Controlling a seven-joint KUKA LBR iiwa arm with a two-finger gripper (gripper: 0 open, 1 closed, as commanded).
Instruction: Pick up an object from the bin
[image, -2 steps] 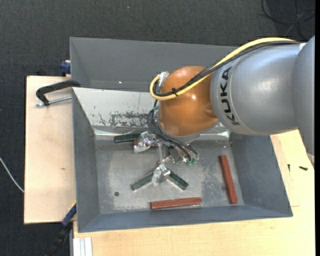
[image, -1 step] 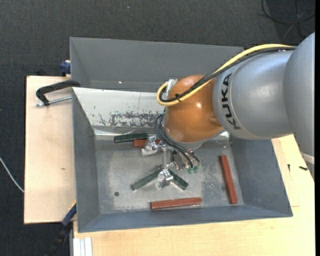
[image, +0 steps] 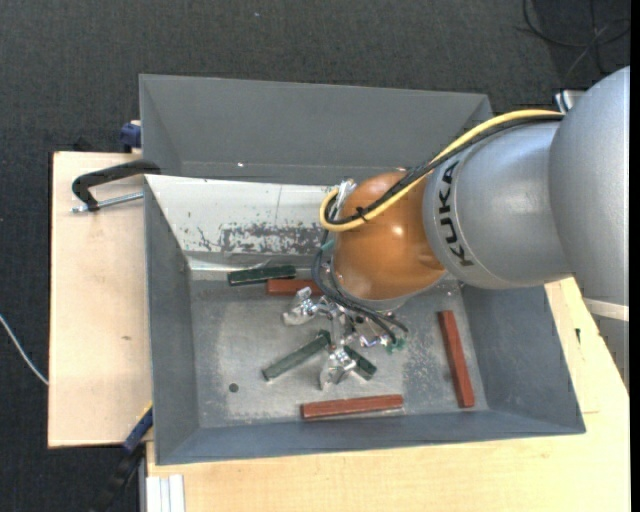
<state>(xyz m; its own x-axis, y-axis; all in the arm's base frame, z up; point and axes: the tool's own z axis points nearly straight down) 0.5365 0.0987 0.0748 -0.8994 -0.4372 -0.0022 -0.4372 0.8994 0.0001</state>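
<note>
The claw (image: 320, 340) sits at the centre of the bin (image: 168, 340), fingers spread apart (one toward 11 o'clock, one toward 5) either side of the upper end of a green stick (image: 290, 360) lying toward 8 o'clock; nothing is gripped. There are three green pieces in all: a back green stick (image: 262, 272) at 11 and a short green stick (image: 364, 367) just beside the claw at 4. There are three red pieces too: a front red stick (image: 352, 406) at 6, a side red stick (image: 455, 358) at 3, and a back red stick (image: 283, 286) at 11.

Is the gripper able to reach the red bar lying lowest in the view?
Probably yes: the red bar lies flat and uncovered, close to the gripper, though the bin wall is near.
</note>
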